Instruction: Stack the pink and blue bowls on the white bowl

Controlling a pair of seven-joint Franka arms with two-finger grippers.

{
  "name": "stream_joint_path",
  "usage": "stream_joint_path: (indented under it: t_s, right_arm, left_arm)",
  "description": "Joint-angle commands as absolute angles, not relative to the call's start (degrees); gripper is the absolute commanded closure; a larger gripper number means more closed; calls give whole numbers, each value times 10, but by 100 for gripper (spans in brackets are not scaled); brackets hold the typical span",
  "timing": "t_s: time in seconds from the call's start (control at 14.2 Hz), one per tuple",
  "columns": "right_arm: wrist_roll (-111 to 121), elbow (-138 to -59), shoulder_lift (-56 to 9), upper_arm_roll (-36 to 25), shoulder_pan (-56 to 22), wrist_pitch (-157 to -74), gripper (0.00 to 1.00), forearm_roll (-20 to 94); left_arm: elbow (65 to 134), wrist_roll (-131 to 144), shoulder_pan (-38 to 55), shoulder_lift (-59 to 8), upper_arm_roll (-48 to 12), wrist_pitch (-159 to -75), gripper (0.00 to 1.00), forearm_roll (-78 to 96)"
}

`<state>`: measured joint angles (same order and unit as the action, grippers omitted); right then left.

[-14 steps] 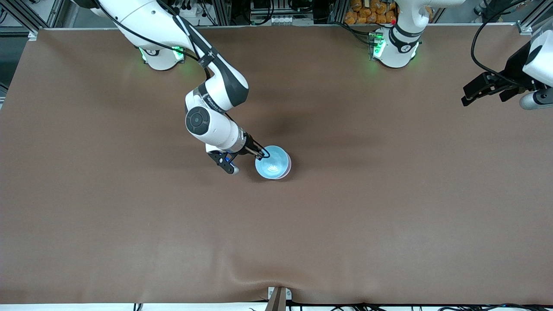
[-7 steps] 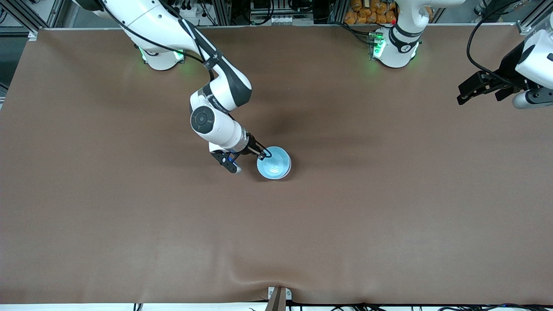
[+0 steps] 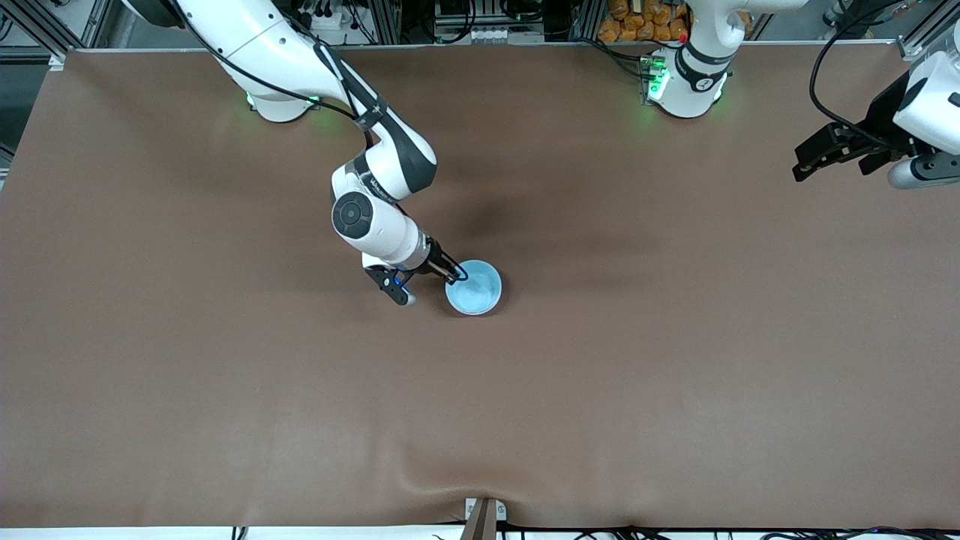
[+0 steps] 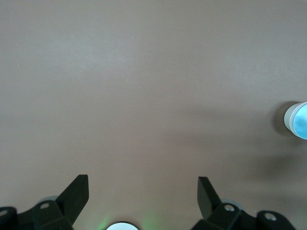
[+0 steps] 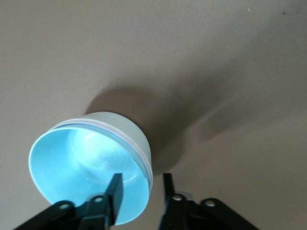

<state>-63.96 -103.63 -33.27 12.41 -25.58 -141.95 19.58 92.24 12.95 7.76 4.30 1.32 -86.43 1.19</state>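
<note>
Blue bowl (image 3: 473,287) in the middle of the brown table (image 3: 225,390), sitting in the white bowl (image 5: 120,125). Right gripper (image 3: 456,275) straddling the blue rim, one finger inside. Left gripper (image 3: 832,154) waiting, fingers spread wide, up over the table.

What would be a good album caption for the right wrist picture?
Right gripper straddling the rim of the blue bowl, nested atop the stack on the brown table.
</note>
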Motion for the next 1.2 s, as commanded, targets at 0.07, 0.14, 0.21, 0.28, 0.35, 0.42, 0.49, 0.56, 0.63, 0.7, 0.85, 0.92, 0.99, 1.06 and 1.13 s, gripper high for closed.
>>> stream_joint_path:
  t_s: [0.07,0.14,0.21,0.28,0.35,0.42,0.49,0.56,0.63,0.7,0.85,0.92,0.99,1.06,1.13]
  right_arm:
    - [-656,-938,-309,121,-220,-1255,0,187]
    - [-649,-894,-307,121,-204,-1194,0,180]
    - [-625,-851,-308,123,-181,-1153,0,152]
    - [-600,-814,-310,127,-160,-1117,0,129]
    - [-577,-792,-310,127,-144,-1093,0,121]
    - [-535,-777,-310,127,-124,-1084,0,118]
    - [-475,-772,-309,128,-104,-1083,0,113]
    - [-421,-764,-309,131,-78,-1080,0,113]
    - [-371,-754,-308,138,-51,-1062,0,113]
    - [-314,-740,-307,145,-27,-1034,0,109]
    - [-169,-711,-298,139,-7,-991,0,74]
    - [-155,-701,-283,135,-4,-971,0,56]
    - [-153,-694,-272,129,5,-951,0,44]
    - [-155,-691,-261,124,16,-921,0,42]
    - [-156,-690,-238,120,18,-898,0,40]
  left_arm:
    - [920,119,79,47,12,-854,0,18]
    - [920,119,79,47,12,-854,0,18]
    - [920,118,79,47,12,-854,0,18]
    - [921,118,79,48,11,-853,0,18]
    - [921,118,79,50,10,-851,0,18]
    - [922,118,79,50,10,-850,0,18]
    - [921,119,79,51,9,-846,0,18]
    - [921,119,79,50,9,-845,0,18]
    - [921,119,79,50,9,-845,0,18]
    - [921,119,79,51,9,-844,0,18]
    - [921,118,79,54,9,-843,0,15]
    - [921,118,79,54,9,-843,0,11]
    - [921,113,79,54,9,-843,0,11]
    - [921,103,79,53,9,-843,0,11]
    - [921,96,77,54,9,-843,0,11]
